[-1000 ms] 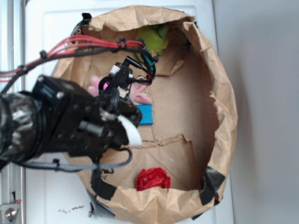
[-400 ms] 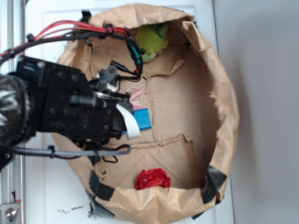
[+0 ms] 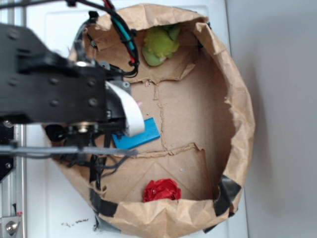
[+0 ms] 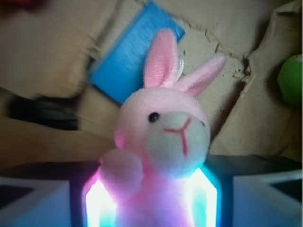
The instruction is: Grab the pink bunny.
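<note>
The pink bunny (image 4: 163, 132) fills the wrist view, facing the camera with both ears up, white muzzle and dark eyes. Its body sits between my gripper's (image 4: 151, 191) two glowing finger pads (image 4: 97, 201), which press on both sides of it. The gripper is shut on the bunny. In the exterior view the black arm (image 3: 54, 89) hangs over the left side of the paper bag and hides the bunny, except for a small pink tip (image 3: 140, 103) at the arm's edge.
A blue block (image 3: 138, 135) lies on the cardboard floor just right of the arm. A lime-green plush (image 3: 159, 44) sits at the back of the bag, a red wrinkly lump (image 3: 161, 190) at the front. The crumpled bag wall (image 3: 240, 114) rings everything.
The arm has risen and shifted left, now covering the spot where the bunny lay. The bunny is no longer on the floor. The blue block has tilted and slid slightly.
</note>
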`<state>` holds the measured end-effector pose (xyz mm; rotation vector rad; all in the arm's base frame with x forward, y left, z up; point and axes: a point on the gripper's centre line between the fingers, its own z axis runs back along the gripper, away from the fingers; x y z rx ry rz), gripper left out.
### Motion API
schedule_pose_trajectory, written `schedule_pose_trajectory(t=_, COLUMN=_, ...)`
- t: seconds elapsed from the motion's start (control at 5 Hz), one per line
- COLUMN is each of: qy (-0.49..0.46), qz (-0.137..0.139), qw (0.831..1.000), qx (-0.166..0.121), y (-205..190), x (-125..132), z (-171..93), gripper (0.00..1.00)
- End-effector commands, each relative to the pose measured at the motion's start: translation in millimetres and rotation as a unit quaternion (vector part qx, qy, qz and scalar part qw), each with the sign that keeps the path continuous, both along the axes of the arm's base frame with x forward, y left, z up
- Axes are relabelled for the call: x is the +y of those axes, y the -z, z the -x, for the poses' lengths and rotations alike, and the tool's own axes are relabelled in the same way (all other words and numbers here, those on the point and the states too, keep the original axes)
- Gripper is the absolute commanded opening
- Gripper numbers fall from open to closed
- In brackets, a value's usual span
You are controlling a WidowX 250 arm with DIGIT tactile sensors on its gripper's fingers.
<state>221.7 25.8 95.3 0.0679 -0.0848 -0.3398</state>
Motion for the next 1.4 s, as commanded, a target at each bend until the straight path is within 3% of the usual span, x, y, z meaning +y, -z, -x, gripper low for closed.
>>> schedule_pose_trajectory(t=0.0, qy=-0.062, qz=0.050, qw=0.995, qx=-0.061, y=-57, x=18, z=-43, gripper=0.00)
schedule_pose_trajectory(t=0.4, qy=-0.119, qz=0.078, qw=0.984, qx=-0.111, y=-73, x=26, z=-71, gripper=0.00)
schedule_pose_trajectory(t=0.6, qy=-0.160, qz=0.118, qw=0.976, qx=-0.090, y=-82, x=34, z=-72, gripper=0.00)
schedule_pose_trajectory(t=0.8, qy=-0.146, qz=0.108, qw=0.983, qx=-0.027, y=-84, x=34, z=-65, gripper=0.00)
schedule_pose_trajectory(t=1.2, qy=-0.157, qz=0.103, qw=0.982, qx=-0.022, y=-83, x=37, z=-59, gripper=0.00)
